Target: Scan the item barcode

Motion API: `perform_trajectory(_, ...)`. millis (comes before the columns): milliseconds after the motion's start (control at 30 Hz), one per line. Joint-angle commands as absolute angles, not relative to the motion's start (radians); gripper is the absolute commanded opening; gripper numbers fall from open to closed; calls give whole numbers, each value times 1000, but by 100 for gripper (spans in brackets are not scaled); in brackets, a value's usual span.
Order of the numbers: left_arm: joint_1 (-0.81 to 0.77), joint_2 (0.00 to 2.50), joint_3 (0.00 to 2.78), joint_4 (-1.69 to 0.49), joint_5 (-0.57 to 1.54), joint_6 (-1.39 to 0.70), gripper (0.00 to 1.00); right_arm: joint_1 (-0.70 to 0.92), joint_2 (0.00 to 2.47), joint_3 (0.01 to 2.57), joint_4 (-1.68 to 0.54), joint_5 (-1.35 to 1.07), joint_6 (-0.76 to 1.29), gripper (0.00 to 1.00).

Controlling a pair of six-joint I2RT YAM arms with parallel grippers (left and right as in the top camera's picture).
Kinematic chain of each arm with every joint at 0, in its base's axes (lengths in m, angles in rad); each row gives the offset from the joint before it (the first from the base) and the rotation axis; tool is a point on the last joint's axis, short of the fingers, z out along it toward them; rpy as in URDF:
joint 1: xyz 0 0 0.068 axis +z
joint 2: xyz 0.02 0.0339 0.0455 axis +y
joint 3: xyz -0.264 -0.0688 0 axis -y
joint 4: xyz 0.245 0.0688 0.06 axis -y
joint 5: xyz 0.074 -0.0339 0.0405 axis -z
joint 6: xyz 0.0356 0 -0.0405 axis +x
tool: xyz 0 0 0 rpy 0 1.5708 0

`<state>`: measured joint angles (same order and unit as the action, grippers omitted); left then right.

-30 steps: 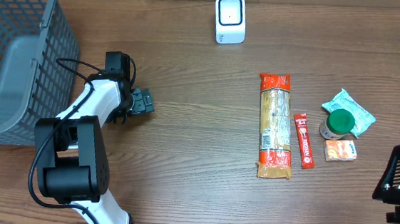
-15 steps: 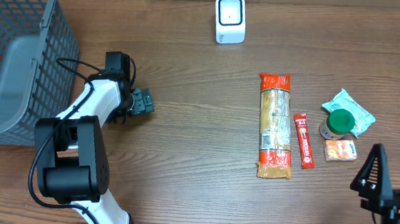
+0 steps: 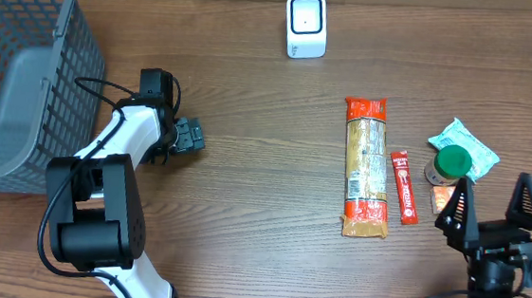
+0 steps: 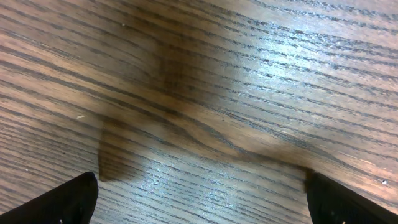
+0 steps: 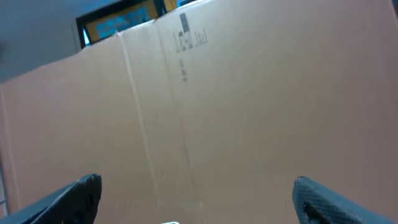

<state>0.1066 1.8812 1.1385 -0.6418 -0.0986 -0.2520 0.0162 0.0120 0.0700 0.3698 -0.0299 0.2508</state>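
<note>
Overhead gives you the whole bench [image 3: 258, 244]. A grey mesh basket [image 3: 25, 63] sits at the far left corner, and a small white scanner [image 3: 306, 26] stands at the far edge, about mid-width.

The goods to scan all lie on the right half:
- A long pasta packet [image 3: 366, 166] with orange ends lies lengthwise, far to near.
- A slim red stick packet [image 3: 403, 186] lies just beside it on its right, parallel.
- Further right you have a jar [image 3: 452, 164] with a green lid, up against a pale green pouch [image 3: 466, 144] on its far side.
- A small orange box [image 3: 440, 201] lies just on the jar's near side.

None of these is held.

Your left gripper [image 3: 189, 135] sits low over bare wood near the basket, well apart from every item. In the left wrist view its fingers [image 4: 62, 202] stand wide apart at the lower corners, with only wood grain between them.

Your right gripper [image 3: 492, 200] is at the near right, its two dark fingers [image 3: 456, 210] pointing upward and spread wide. From this view one of them crosses in front of the orange box. In the right wrist view the fingers [image 5: 62, 199] frame a plain brown cardboard panel [image 5: 249, 112] rather than the bench, with nothing gripped between them.
</note>
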Motion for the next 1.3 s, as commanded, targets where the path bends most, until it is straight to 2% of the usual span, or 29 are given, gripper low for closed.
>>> perform_trajectory(0,112,1919,1115,-647,-152,-232,100,9,4,5,416,-30,289,100)
perform_trajectory(200,112,1919,1115,-647,-152,-232,100,9,3,8,282,-1,284,100)
perform_trajectory(433,112,1919,1115,-647,-152,-232,100,12,3,8,-84,-2,289,100)
perform_trajectory(933,112,1919,1115,-647,-152,-232,100,12,3,7,-83,-2,257,100)
perform_trajectory(1100,112,1919,1115,-647,-152,-232,100,12,3,7,-80,-57,56,100)
perform_trajectory(1267,112,1919,1115,-647,-152,-232,100,12,3,7,-81,-58,-35,100)
